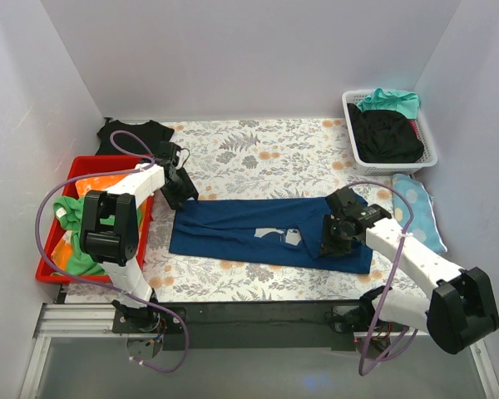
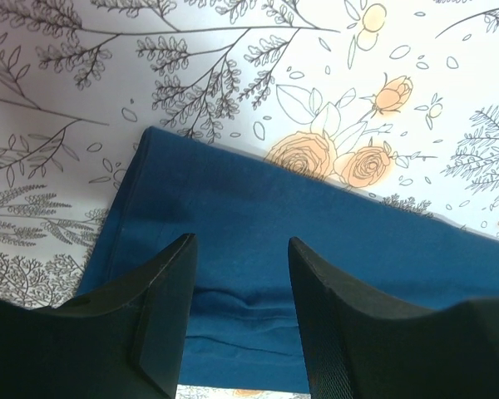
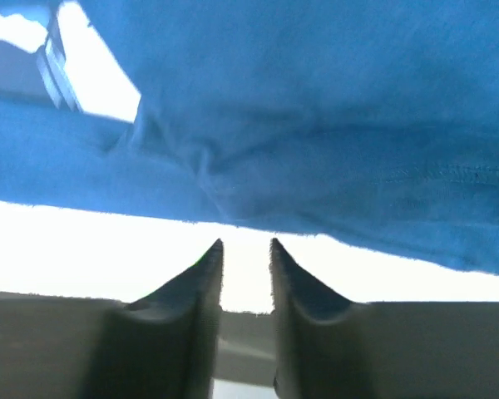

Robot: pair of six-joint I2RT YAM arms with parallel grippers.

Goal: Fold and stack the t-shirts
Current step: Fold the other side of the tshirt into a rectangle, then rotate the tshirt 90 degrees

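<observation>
navy t-shirt (image 1: 233,234) lies folded lengthwise into a long flat band.

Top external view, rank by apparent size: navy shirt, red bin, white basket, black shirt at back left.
navy shirt and red bin: about equal, bin partly behind the left arm
white basket
black shirt at back left

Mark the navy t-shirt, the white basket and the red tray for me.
navy t-shirt (image 1: 224,231), top external view, plain cloth left of the print.
white basket (image 1: 351,125), top external view, left wall.
red tray (image 1: 46,258), top external view, left wall.
</observation>
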